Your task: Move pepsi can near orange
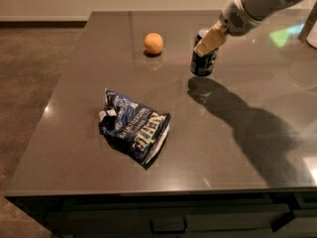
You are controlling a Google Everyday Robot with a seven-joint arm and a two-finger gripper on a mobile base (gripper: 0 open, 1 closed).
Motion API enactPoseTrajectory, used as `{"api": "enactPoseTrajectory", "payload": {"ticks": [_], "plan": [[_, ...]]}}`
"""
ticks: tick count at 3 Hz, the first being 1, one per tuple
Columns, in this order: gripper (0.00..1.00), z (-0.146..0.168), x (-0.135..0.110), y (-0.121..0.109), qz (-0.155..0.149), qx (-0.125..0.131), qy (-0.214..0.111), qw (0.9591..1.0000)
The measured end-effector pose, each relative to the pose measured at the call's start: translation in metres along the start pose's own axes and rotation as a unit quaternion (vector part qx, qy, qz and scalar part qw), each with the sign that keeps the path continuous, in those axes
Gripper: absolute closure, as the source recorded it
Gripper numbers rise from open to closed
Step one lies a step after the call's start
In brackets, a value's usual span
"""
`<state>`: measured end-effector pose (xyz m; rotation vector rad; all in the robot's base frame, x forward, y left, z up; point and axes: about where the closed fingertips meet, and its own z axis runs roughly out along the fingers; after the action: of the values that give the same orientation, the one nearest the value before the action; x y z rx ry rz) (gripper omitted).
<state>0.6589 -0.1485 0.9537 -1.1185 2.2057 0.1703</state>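
Observation:
The pepsi can (203, 62) is dark blue and stands upright to the right of the orange (153, 43), which rests on the dark grey counter (237, 148) near its far edge. My gripper (208, 41) comes in from the upper right, its beige fingers (212, 37) closed around the can's top. The can appears to hang slightly above the counter, with its shadow just below it. About a can's width of counter lies between the can and the orange.
A crumpled blue-and-white chip bag (134, 127) lies on the counter's left front part. The counter's left edge drops to a brown floor (29, 83). A drawer handle (168, 227) shows below the front edge.

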Motion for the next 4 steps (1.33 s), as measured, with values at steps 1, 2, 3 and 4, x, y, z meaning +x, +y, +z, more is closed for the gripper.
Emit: {"api": "enactPoseTrajectory", "payload": {"ticks": [1, 2, 3, 4], "plan": [[1.0, 0.014, -0.042, 0.001, -0.027, -0.011, -0.01, 0.9995], [1.0, 0.038, -0.074, 0.001, -0.047, -0.026, -0.008, 0.9985], [1.0, 0.061, -0.091, -0.001, -0.057, -0.037, 0.001, 0.9977], [1.0, 0.082, -0.097, -0.004, -0.054, -0.045, 0.013, 0.9974]]}}
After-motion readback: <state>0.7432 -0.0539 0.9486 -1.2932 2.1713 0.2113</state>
